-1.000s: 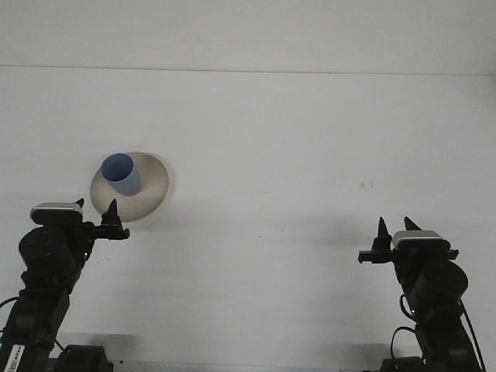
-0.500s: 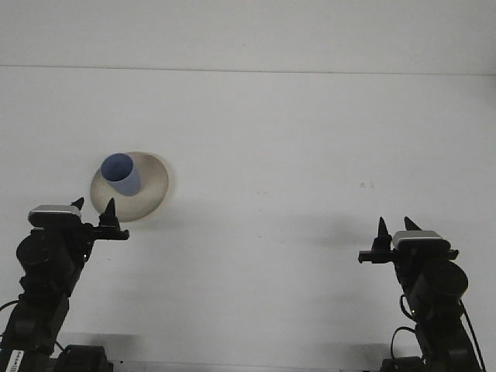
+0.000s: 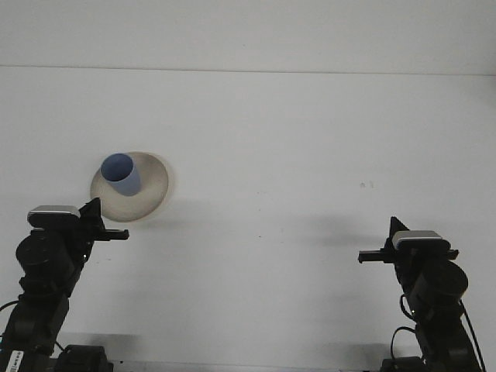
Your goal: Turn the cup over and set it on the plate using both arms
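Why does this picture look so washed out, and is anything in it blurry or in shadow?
Front view: even, bright light on a white table flattens contrast, with no harsh glare; soft faint shadows fall right of the plate and near the arms; the blue cup is slightly soft-edged, and the dark left pincer and right pincer lose detail against the white.

Cup point(image 3: 121, 174) stands on plate point(image 3: 139, 192), toward its left part. Plate sits on the table point(image 3: 294, 155), left side, midway front to back. Left gripper point(image 3: 93, 211) just in front of plate, near front-left corner. Right gripper point(image 3: 395, 226) near front-right corner, well apart from plate.
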Available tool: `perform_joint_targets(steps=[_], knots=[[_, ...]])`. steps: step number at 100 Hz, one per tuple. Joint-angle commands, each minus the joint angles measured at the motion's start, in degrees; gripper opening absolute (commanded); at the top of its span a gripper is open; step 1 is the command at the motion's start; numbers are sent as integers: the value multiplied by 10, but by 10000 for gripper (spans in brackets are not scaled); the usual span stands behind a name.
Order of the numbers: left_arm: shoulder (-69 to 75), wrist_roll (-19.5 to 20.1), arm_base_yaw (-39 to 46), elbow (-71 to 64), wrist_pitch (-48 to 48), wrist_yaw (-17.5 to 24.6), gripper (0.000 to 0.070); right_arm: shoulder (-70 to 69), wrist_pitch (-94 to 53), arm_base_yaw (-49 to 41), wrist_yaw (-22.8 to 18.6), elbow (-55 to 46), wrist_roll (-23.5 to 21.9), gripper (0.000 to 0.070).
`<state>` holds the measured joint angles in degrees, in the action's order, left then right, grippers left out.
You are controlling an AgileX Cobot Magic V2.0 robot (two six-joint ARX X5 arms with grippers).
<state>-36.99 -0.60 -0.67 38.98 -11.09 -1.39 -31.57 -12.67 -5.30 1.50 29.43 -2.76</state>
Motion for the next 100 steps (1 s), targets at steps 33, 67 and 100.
perform_joint_targets(steps=[33, 67, 100], knots=[[24, -1, -1, 7, 6, 1, 11, -2, 7, -2, 0, 7, 2, 0], [59, -1, -1, 7, 6, 1, 11, -2, 7, -2, 0, 7, 2, 0], [87, 4, -1, 5, 16, 1, 11, -2, 7, -2, 0, 7, 2, 0]])
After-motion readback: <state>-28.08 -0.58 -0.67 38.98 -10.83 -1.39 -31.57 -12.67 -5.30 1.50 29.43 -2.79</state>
